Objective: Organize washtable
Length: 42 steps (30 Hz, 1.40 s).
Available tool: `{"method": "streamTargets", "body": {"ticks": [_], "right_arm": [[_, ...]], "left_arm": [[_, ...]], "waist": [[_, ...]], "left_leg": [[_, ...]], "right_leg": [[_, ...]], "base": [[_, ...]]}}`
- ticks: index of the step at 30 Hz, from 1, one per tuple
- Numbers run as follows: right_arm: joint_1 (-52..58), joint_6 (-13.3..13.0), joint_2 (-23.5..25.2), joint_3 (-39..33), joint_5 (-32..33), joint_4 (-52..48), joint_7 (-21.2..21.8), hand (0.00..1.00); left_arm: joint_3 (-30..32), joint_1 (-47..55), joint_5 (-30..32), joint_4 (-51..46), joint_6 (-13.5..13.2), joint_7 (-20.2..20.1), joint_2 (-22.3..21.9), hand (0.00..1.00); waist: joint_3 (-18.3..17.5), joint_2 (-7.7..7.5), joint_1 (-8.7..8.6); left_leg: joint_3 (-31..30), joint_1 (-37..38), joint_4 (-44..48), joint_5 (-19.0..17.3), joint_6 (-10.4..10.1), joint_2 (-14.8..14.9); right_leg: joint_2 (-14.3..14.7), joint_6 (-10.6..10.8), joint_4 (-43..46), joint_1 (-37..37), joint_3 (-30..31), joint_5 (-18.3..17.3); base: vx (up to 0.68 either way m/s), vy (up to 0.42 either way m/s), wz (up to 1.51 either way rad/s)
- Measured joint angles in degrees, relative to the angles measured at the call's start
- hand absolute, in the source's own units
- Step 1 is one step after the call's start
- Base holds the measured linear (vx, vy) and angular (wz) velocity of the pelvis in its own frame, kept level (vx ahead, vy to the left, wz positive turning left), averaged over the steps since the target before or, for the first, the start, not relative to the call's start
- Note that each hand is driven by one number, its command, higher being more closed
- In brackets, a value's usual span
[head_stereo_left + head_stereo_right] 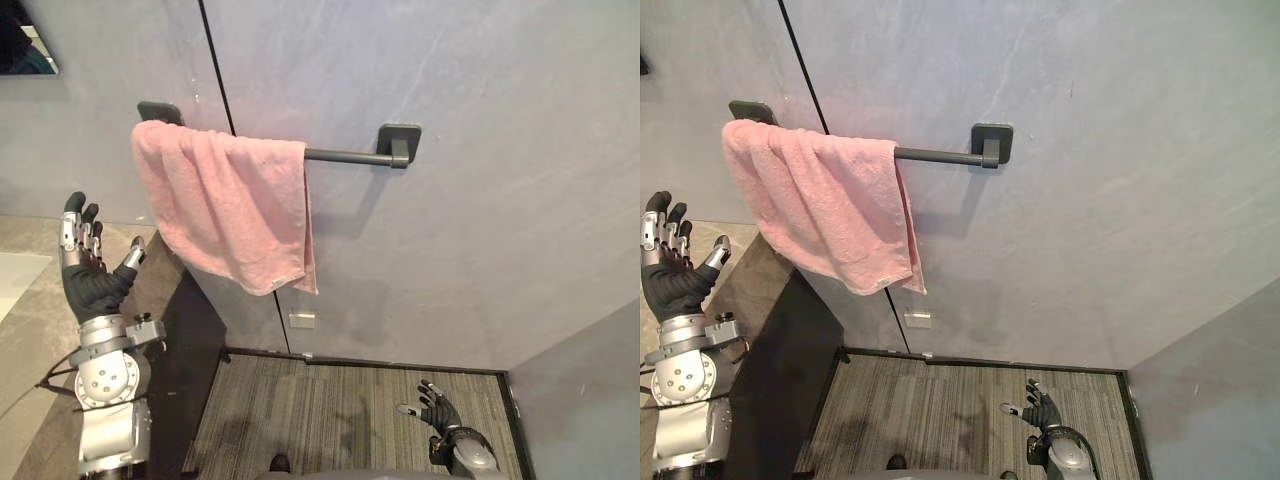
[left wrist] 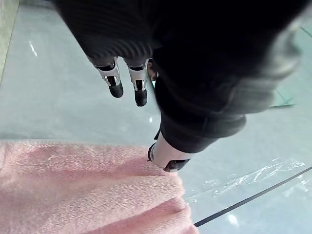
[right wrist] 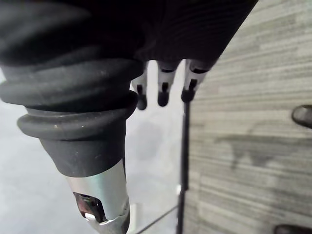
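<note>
i'm judging the hanging done: the pink towel (image 1: 225, 205) is draping over the bar's (image 1: 345, 155) left end. my left hand (image 1: 90, 275) is hovering beside it, fingers straight, empty. my right hand (image 1: 443, 410) is hanging low, fingers loosely spread.

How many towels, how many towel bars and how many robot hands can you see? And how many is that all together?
Towels: 1, the pink towel draped over the bar.
Towel bars: 1, the dark towel bar on the wall.
Robot hands: 2, the left hand raised beside the towel and the right hand low over the carpet.
Total: 4
</note>
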Motion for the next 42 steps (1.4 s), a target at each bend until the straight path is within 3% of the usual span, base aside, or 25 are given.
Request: {"method": "streamTargets", "body": {"ticks": [5,11,22,27,34,39,42], "right_arm": [[1.0,0.2,0.0,0.0,0.0,-1.4,1.3,0.0],[1.3,0.5,0.1,0.0,0.1,-2.6,2.2,0.0],[2.3,0.6,0.2,-0.1,0.3,-2.7,2.2,0.0],[2.2,0.6,0.2,0.0,0.2,-4.3,2.2,0.0],[0.9,0.6,0.0,0.0,0.3,-4.9,2.3,0.0],[0.8,0.6,0.1,0.0,0.5,-4.9,2.3,0.0],[1.2,0.6,0.1,0.0,0.5,-4.9,2.3,0.0]], "left_arm": [[0.0,-6.9,-2.3,9.1,1.2,-2.5,10.0,0.0],[0.0,-11.0,-5.2,14.4,1.6,-3.5,14.7,0.0],[-1.2,-14.0,-7.3,16.5,1.6,-5.1,16.0,0.0],[-5.6,-14.8,-8.1,17.4,1.7,-8.0,18.9,0.0],[-10.7,-15.6,-11.5,21.8,3.0,-12.1,20.8,0.0],[-12.8,-17.1,-13.2,24.0,3.7,-12.6,21.7,0.0],[-14.5,-17.1,-13.5,25.2,3.9,-13.7,21.7,0.0]], "waist": [[-0.1,-1.11,0.01],[0.2,-2.63,0.18],[1.5,-3.37,0.57],[3.1,-4.67,1.62],[4.6,-6.51,1.56],[5.9,-8.13,1.62],[6.2,-8.16,1.56]], "left_leg": [[0.2,-0.2,0.0,0.0,0.0,-0.1],[1.1,-1.1,0.0,0.0,0.0,-0.1],[1.5,-1.5,0.0,0.0,0.0,0.0],[1.7,-2.4,0.3,0.0,0.0,0.0],[2.4,-4.4,0.4,0.2,-0.2,0.2],[3.5,-4.6,0.4,0.2,-0.2,0.4],[3.9,-4.6,0.4,0.3,-0.1,0.4]], "right_leg": [[0.0,0.0,-0.3,-0.7,0.2,0.0],[0.1,-0.3,-1.2,-1.7,0.8,0.8],[0.2,-0.3,-1.3,-2.2,1.3,1.0],[0.2,-0.3,-1.3,-3.4,1.5,1.2],[0.5,-1.3,-1.3,-5.8,2.1,2.2],[0.4,-1.2,-0.8,-6.7,3.1,2.5],[0.0,-1.2,-0.8,-6.9,3.4,2.6]], "base": [[0.01,-0.001,-0.02],[-0.01,-0.003,-0.06],[-0.01,-0.002,-0.02],[0.0,-0.002,-0.01],[0.01,-0.001,-0.04],[-0.03,0.001,-0.1],[-0.04,0.006,-0.06]]}}
